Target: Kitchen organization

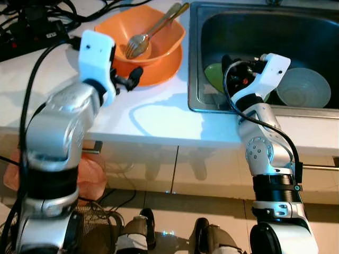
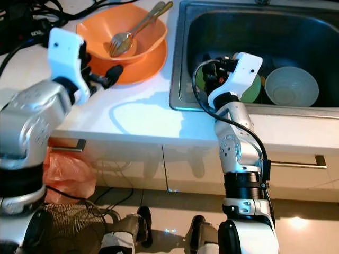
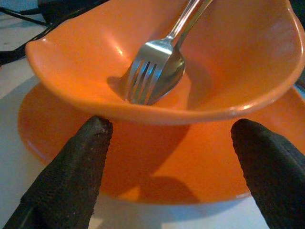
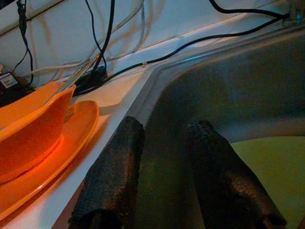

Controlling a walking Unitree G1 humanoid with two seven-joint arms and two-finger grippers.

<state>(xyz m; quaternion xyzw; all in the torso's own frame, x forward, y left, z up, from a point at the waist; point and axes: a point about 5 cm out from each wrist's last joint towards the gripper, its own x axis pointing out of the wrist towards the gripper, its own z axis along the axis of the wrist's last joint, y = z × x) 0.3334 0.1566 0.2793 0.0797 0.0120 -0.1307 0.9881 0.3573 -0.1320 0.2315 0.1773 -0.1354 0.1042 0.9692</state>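
Observation:
An orange bowl (image 1: 153, 29) sits on an orange plate (image 1: 164, 69) on the white counter (image 1: 153, 116). Inside the bowl lie a fork (image 1: 136, 45) and a spoon, with handles over the far rim. My left gripper (image 1: 131, 78) is open at the plate's near edge. Its fingertips (image 3: 90, 138) stand wide apart in front of the bowl (image 3: 157, 57) and hold nothing. My right gripper (image 1: 233, 64) reaches into the steel sink (image 1: 194, 63), just above a green plate (image 1: 214, 75). Its fingers (image 4: 119, 157) are a narrow gap apart and empty.
A pale bowl (image 1: 303, 87) rests in the sink to the right of my right arm. A black power strip with cables (image 1: 32, 34) lies at the counter's back left. Below are cabinet doors, a pink bag (image 1: 90, 174) and a wire basket (image 1: 95, 222) on the floor.

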